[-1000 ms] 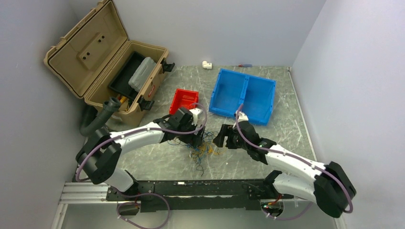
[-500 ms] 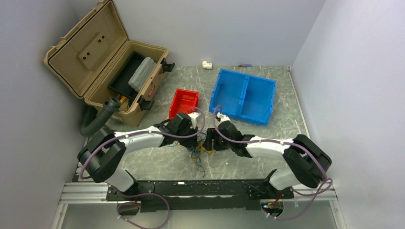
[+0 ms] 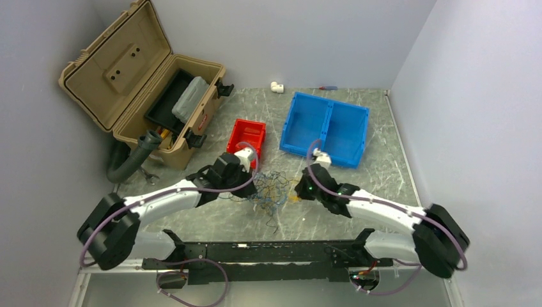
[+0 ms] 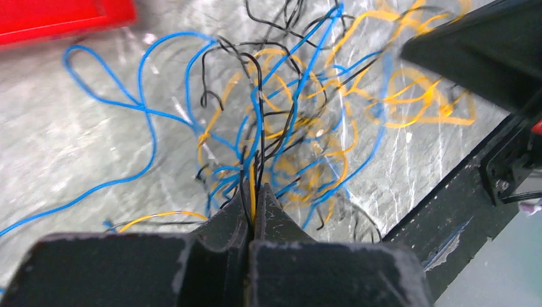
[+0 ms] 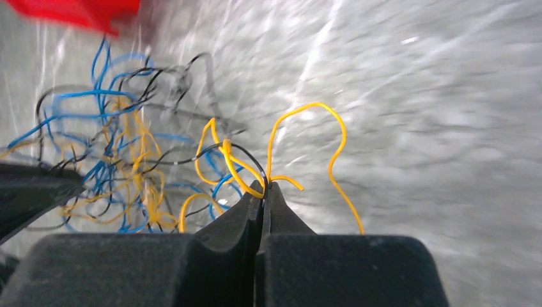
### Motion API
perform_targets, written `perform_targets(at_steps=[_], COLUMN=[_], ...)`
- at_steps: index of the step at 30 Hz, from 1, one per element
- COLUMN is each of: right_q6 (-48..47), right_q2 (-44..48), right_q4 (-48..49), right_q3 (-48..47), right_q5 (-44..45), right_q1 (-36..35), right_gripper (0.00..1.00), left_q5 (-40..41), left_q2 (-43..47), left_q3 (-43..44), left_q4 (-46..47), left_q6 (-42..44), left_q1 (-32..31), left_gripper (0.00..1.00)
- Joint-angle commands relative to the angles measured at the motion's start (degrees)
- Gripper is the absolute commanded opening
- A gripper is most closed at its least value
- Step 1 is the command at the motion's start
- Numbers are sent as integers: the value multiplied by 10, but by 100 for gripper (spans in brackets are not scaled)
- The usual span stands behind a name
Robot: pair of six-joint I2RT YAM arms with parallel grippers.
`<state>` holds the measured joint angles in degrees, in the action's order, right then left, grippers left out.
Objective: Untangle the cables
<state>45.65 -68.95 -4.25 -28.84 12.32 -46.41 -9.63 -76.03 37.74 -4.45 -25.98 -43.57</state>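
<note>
The cables (image 3: 271, 188) are a tangle of thin yellow, blue and black wires on the grey table between my two arms. My left gripper (image 3: 254, 187) sits at the tangle's left side. In the left wrist view it (image 4: 253, 189) is shut on a yellow cable and black ones that run up into the knot (image 4: 287, 128). My right gripper (image 3: 298, 190) is at the tangle's right edge. The right wrist view shows it (image 5: 263, 185) shut on a yellow loop (image 5: 307, 147) and a black wire, with the rest of the tangle (image 5: 121, 166) to its left.
A small red bin (image 3: 247, 135) stands just behind the tangle, and a blue two-part bin (image 3: 326, 128) stands to its right. An open tan toolbox (image 3: 144, 83) fills the back left. A white fitting (image 3: 277, 86) and a screwdriver (image 3: 327, 87) lie at the far edge.
Both grippers went from open to shut on wires. They met at the tangle half a second ago and have since drawn apart, spreading it wider.
</note>
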Motion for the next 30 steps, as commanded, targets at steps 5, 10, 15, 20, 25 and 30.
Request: perform_targets(at_steps=[5,10,15,20,25,30], right_q6=[71,43,25,6,8,48], right_q2=[209,300,313,325,335,359], right_q4=[-208,-260,-292,-280,-296,-364], right_q3=[24,12,-18,-28,-38,-67], right_q5=[152,175,185,171,183,260], right_q1=[87,120,126,126,126,127], right_gripper=[0,0,0,0,0,0], left_q5=[43,65,73,54,82,221], left_q2=[141,182,212,213,218,288], left_q3=[-76,-86,-89,-79,-72,-64], left_q4=[22,-1,-9,-17,-48,-143], left_q6=[-40,-43,-42,-22,-27,-67], left_q1=[57,61,62,62,62,62], left_gripper=[0,0,0,0,0,0])
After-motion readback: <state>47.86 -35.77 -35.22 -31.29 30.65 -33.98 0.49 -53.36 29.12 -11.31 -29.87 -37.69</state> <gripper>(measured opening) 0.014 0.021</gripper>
